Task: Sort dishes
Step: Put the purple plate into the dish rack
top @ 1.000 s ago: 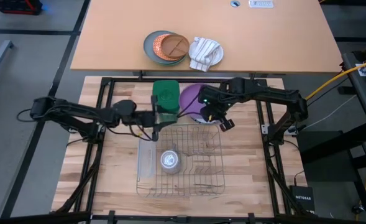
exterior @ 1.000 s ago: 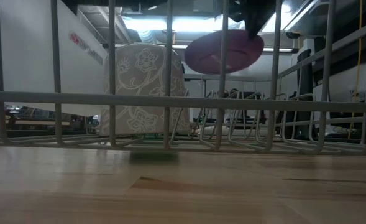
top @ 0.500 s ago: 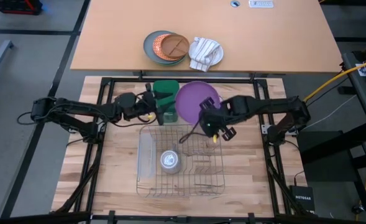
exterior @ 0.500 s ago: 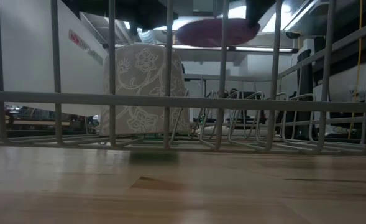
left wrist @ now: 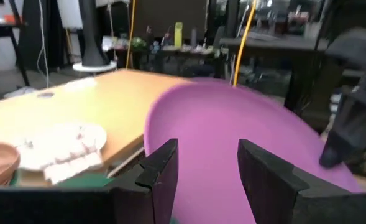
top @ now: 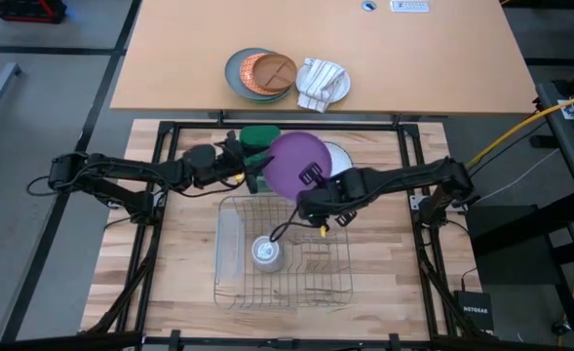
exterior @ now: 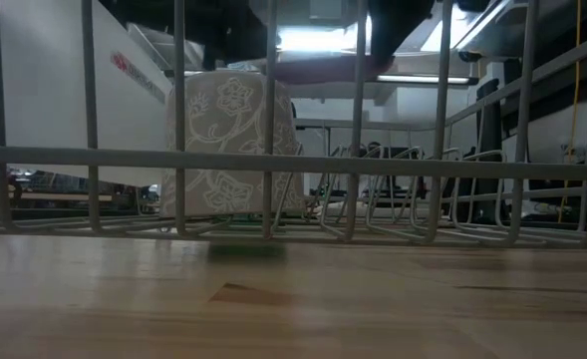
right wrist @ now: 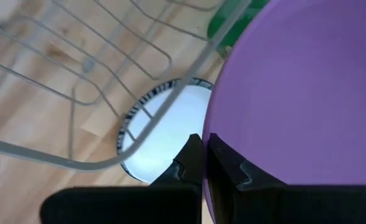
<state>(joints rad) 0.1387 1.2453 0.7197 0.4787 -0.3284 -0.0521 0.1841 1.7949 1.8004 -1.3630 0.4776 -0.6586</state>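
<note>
The purple plate (top: 294,158) hangs in the air above the far edge of the wire rack (top: 287,249), and shows edge-on and level in the low view (exterior: 323,68). My right gripper (top: 311,179) is shut on its rim. My left gripper (top: 240,161) is open at the plate's left side; in its wrist view the two fingers (left wrist: 164,168) frame the purple plate (left wrist: 232,137), and I cannot tell whether they touch it. The striped white plate (top: 339,156) lies on the table beneath, seen also in the right wrist view (right wrist: 164,134). The plain white plate lies under a cloth on the other table. My right gripper pinches the purple plate's rim (right wrist: 215,146) on its near right side, one finger (top: 312,175) on top and one beneath. The fingers come steeply down from the table's right and near side. The plate is lifted clear and sits about level.
A patterned mug (top: 264,253) stands in the rack, near its left side (exterior: 231,140). A green object (top: 255,136) sits at the table's far edge, behind the left gripper. Beyond, another table holds a grey plate with an orange divided plate (top: 267,70) and a cloth on a white plate (top: 322,83).
My right gripper has carried the purple plate toward the table's left and near side, and the plate has tipped from slanted to level. The striped plate beneath has come into view. My left gripper has moved toward the far edge, up to the plate's left rim.
</note>
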